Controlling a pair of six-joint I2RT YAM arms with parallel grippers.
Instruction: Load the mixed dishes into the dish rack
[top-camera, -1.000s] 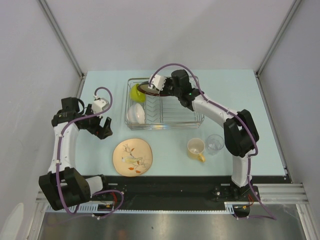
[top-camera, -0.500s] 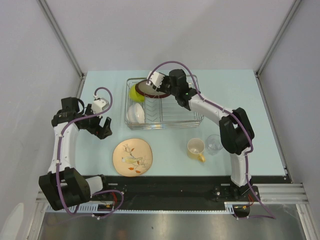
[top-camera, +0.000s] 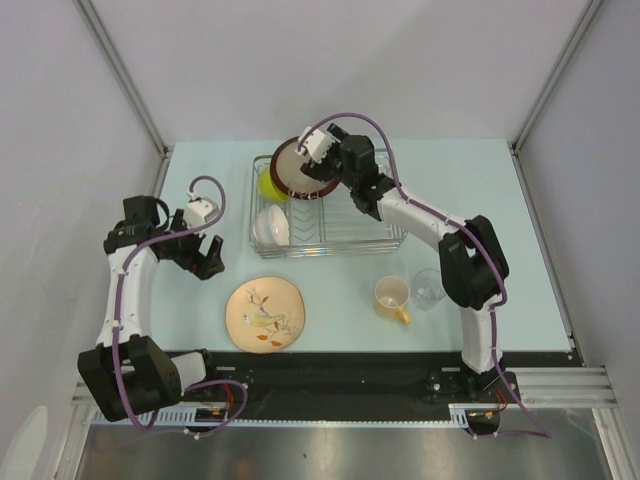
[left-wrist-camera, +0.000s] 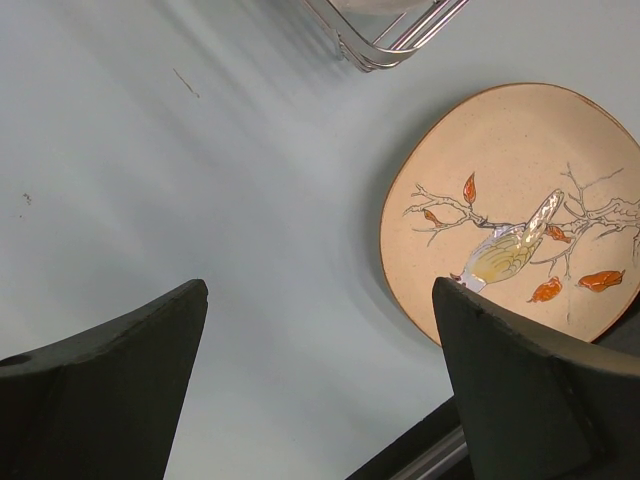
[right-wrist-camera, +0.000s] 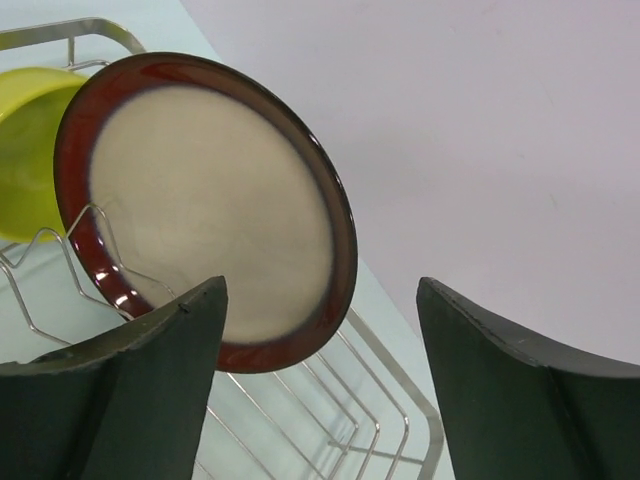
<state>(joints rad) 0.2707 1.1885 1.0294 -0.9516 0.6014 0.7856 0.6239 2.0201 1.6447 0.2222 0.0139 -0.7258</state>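
The right gripper (right-wrist-camera: 320, 300) now stands with its jaws spread wide and nothing between them, whereas a second ago they were pinched nearly together on the edge of the dark-red-rimmed beige plate (right-wrist-camera: 210, 210); the wrist view shows the plate just beyond the fingertips with a gap on each side, so it appears to have been let go. Over that same second the plate has swung from lying almost edge-on to the overhead camera to standing on its rim with its beige face tipped up, lodged among the wire dividers at the far left end of the dish rack (top-camera: 370, 240) and just beside the lime-green bowl (top-camera: 270, 185), which it may be leaning on, though contact cannot be made out. The white bowl (top-camera: 271, 229) sits in the near left corner of the rack. The left gripper (left-wrist-camera: 320, 290) has not moved, hovering fully open over bare table (top-camera: 520, 250) left of the rack, with the beige plate with leafy pattern (top-camera: 265, 314) lying flat just off to its side. The pale yellow mug (top-camera: 392, 296) and the small clear glass (top-camera: 431, 287) stand near each other on the table in front of the rack's right end. By this reckoning three dishes are loaded and three remain, provided the tilted plate stays put once the right arm backs away
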